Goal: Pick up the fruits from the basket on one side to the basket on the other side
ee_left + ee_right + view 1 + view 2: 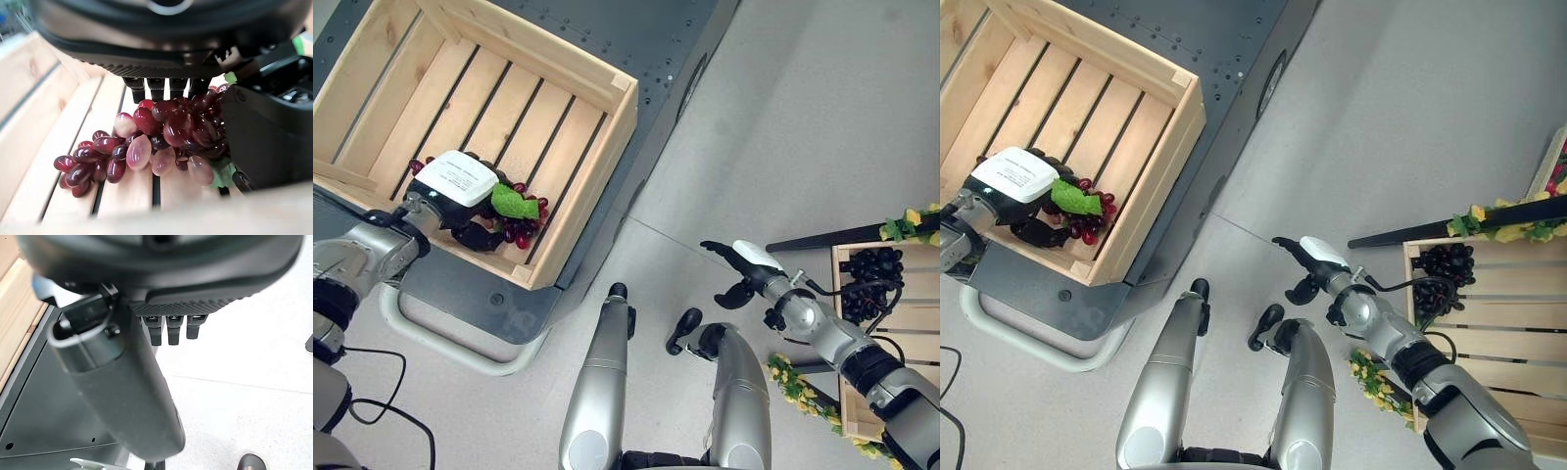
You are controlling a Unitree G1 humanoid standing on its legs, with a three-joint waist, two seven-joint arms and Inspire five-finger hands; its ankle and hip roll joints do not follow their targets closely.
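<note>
Left wrist view: glossy red grapes [161, 147] on slatted wooden crate [49, 122]

The left crate [587, 147] is pale, unpainted slatted wood with dark gaps between the boards. The grapes [161, 142] in it are deep red, some paler pink, with a bright green leaf [513, 203]. The right crate [1508, 323] is the same pale wood, holding near-black grapes [1445, 272] and trimmed with yellow flowers [1474, 217]. The floor [803, 117] is light grey.
</note>
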